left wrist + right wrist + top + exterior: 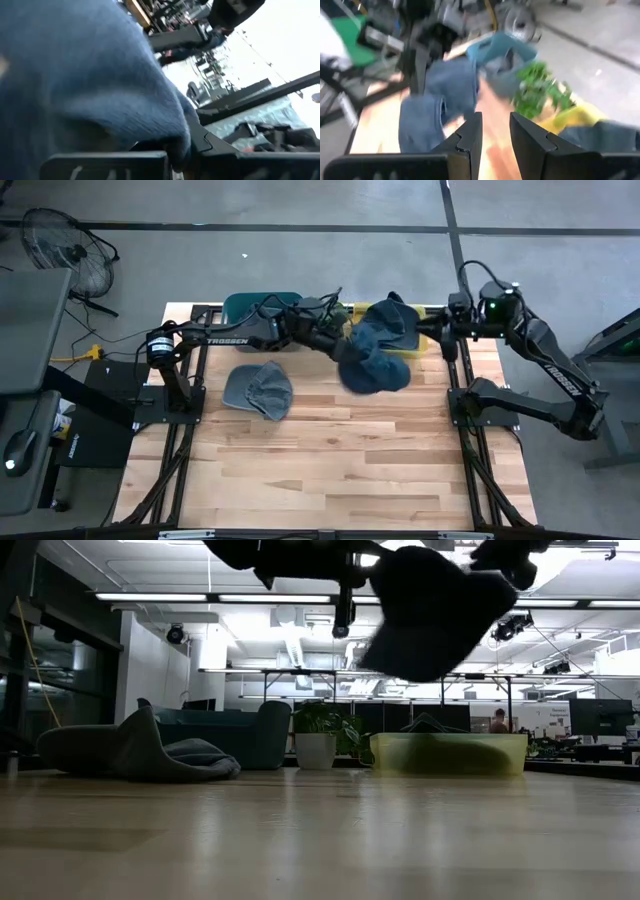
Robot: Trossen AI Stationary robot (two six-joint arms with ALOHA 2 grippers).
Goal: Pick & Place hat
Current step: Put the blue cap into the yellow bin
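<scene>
**A:** Four hats in play! The left tool [345, 350] is clamped tight on a dark blue hat [375, 368], carried high off the worktop [330, 470] so the brim hangs clear.

**B:** And the right tool [492, 131]?

**A:** Fingers slightly apart, gripping nothing, pulled back beside the yellow bin [425, 340], probably making room. A grey hat [258, 390] lies flat, to the left of the left tool.

**B:** Any lettering?

**A:** "TROSSEN" along both arms, that's all I can read.
</scene>
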